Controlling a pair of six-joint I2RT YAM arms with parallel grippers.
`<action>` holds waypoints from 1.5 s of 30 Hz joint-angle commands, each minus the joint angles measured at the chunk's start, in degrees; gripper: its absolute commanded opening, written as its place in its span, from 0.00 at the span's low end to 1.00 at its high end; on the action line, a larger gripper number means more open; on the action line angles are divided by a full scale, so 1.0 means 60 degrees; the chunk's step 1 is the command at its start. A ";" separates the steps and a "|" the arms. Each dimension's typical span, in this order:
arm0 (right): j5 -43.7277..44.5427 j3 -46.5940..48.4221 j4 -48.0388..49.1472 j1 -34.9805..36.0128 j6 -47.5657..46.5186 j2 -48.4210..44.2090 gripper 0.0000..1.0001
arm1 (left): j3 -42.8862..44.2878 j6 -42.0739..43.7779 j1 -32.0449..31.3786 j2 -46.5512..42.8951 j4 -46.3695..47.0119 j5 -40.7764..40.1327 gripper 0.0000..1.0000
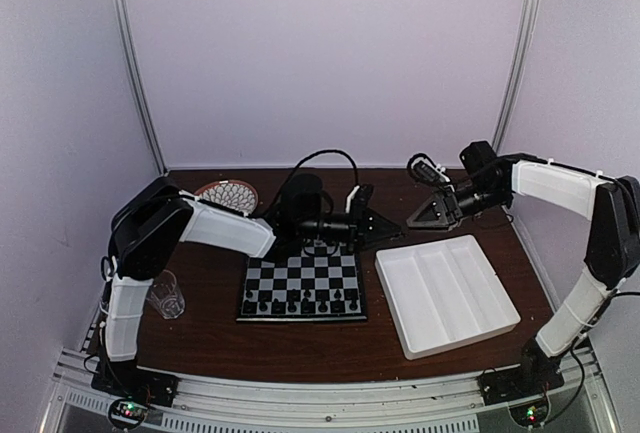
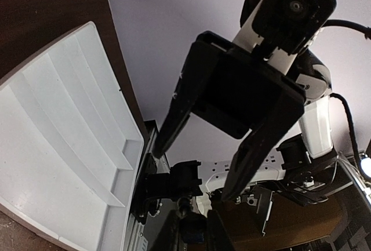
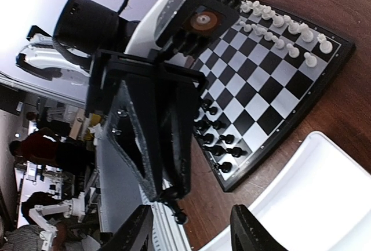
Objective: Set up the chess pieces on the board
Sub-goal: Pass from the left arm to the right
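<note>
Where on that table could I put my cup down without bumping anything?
The bare strip of table in front of the board and tray, or the gap between glass and board. Crowded: behind the tray, where the left end effector and right end effector nearly meet.

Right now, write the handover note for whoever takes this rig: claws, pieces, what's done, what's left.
Left claw: shut, facing the right claw. A small dark bit at its tips may be a black piece, but that is unclear.
Right claw: open, holding nothing.
Board: black pieces line its near side and white pieces its far side.
Tray: no pieces visible in it.
Done: most pieces look placed.
Left: check the ranks for gaps, since I cannot count them, and place whatever the left claw holds.
</note>
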 commanded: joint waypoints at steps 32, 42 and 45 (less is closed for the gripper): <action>-0.2799 -0.1572 0.4512 -0.0020 0.4068 0.0053 0.36 | -0.0123 -0.0227 0.0254 -0.0131 0.1465 -0.0488 0.08; -0.2995 -0.1653 0.4770 -0.0004 0.4198 -0.0056 0.28 | -0.0107 -0.0287 0.0252 -0.0066 0.1530 -0.0541 0.08; -0.3004 -0.1654 0.4819 0.0003 0.4219 -0.0128 0.25 | -0.0128 -0.0283 0.0253 -0.0055 0.1521 -0.0547 0.08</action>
